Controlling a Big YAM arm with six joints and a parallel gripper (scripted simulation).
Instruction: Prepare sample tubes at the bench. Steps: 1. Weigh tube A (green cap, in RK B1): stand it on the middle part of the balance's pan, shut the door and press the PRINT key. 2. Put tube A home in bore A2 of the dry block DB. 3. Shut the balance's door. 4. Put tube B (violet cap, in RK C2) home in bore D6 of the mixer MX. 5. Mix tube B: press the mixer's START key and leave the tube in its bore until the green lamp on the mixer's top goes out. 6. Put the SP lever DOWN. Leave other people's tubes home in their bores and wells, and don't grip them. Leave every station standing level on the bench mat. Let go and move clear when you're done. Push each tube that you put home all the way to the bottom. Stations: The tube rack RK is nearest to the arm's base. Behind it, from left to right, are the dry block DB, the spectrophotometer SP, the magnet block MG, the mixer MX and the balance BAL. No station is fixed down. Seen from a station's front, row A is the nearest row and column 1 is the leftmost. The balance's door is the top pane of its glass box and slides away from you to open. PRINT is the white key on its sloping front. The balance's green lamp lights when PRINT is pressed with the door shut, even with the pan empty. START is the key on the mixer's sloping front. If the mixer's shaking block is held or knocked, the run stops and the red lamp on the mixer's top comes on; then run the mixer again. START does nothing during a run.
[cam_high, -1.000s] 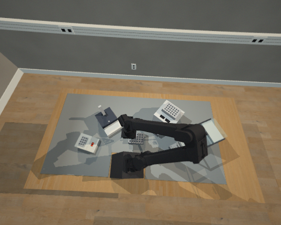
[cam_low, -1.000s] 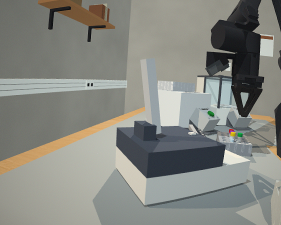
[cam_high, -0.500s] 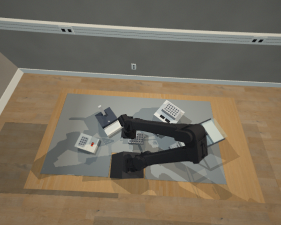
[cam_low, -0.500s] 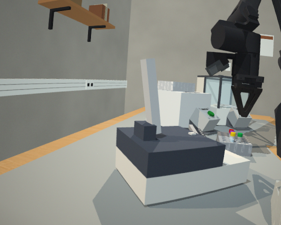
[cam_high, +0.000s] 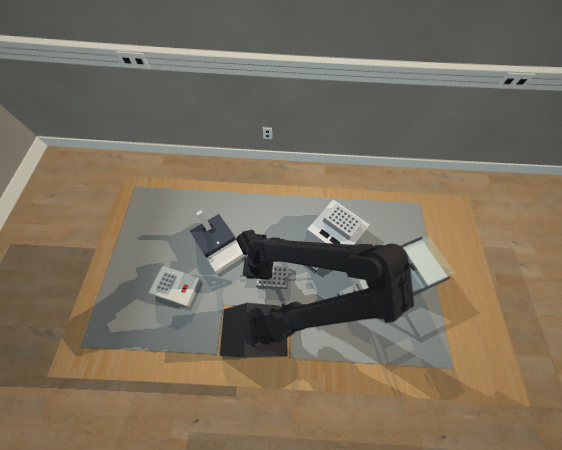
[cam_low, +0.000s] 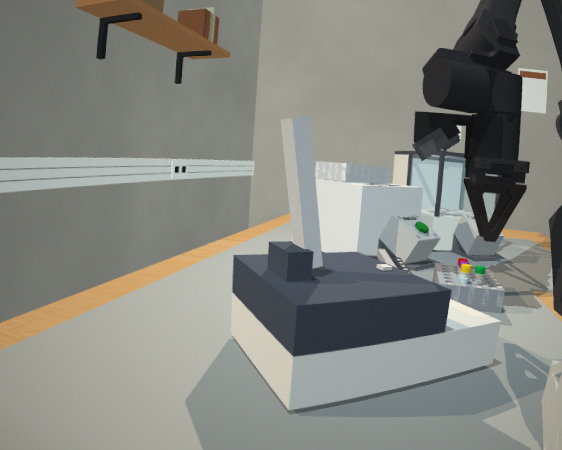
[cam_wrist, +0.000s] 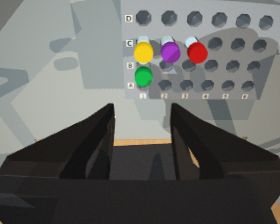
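Note:
The tube rack RK (cam_high: 272, 286) (cam_low: 475, 295) (cam_wrist: 205, 31) stands level near the arm's base. Tube A's green cap (cam_low: 480, 270) (cam_wrist: 143, 77) is in column 1 at row B. Tube B's violet cap (cam_wrist: 170, 52) is in C2. My gripper (cam_low: 492, 238) (cam_wrist: 142, 111) hangs pointing down above the rack, fingers part-way open with nothing between them. Dry block DB (cam_high: 189, 299) is at the left. Mixer MX (cam_high: 317, 232) (cam_low: 390, 215) has a green START key (cam_low: 421, 227). Balance BAL (cam_high: 427, 262) (cam_low: 437, 187) is at the right; its door position is unclear. SP's pale lever (cam_low: 302, 195) stands nearly upright.
A yellow cap (cam_low: 466, 269) (cam_wrist: 143, 52) in C1 and a red cap (cam_wrist: 197, 53) in C3 flank the violet one. SP's navy-topped body (cam_high: 212, 235) (cam_low: 370, 320) stands behind and left of the rack. My arm hides the magnet block and part of the balance in the top view.

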